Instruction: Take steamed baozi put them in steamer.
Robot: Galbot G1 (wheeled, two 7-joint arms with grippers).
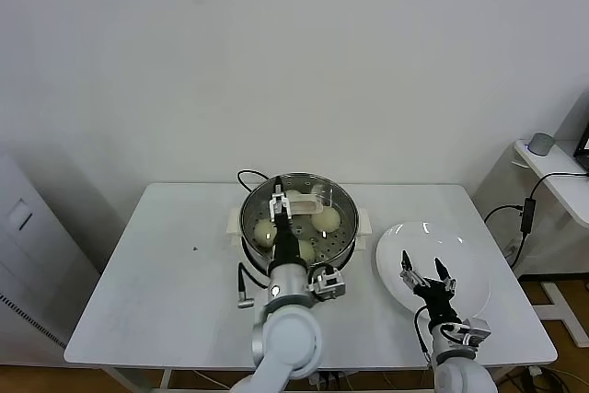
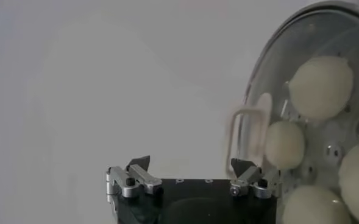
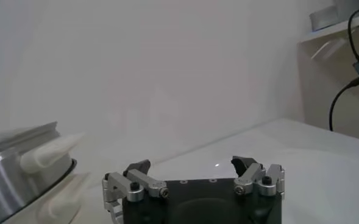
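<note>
Left gripper: the left gripper (image 1: 279, 205) hangs over the left part of the steamer (image 1: 342, 206), jaws spread wide and holding nothing; in the left wrist view (image 2: 190, 173) its fingers stand well apart with bare space between them.
Right gripper: the right gripper (image 1: 427, 273) hovers above the white plate (image 1: 465, 255) at the table's right, jaws parted and empty; the right wrist view (image 3: 194, 171) shows the same wide gap.
Steamer: a round shiny metal pot on a white base, at the middle of the table toward the far edge, with a black cord (image 1: 247, 175) looping from its far-left side.
Steamed baozi: four pale round buns lie on the perforated floor inside the steamer (image 2: 325, 88), (image 2: 284, 145), (image 2: 307, 207), (image 2: 357, 176); in the head view one sits at the left (image 1: 263, 230) and one at the right (image 1: 327, 219).
Open room: the table's left half is bare, from the steamer out to the left edge; a narrow strip separates the steamer from the plate.
Table: a white rectangular table (image 1: 156, 273) with rounded corners.
Room: a plain pale wall behind; a white side shelf (image 1: 561, 181) with cables stands at the far right.
</note>
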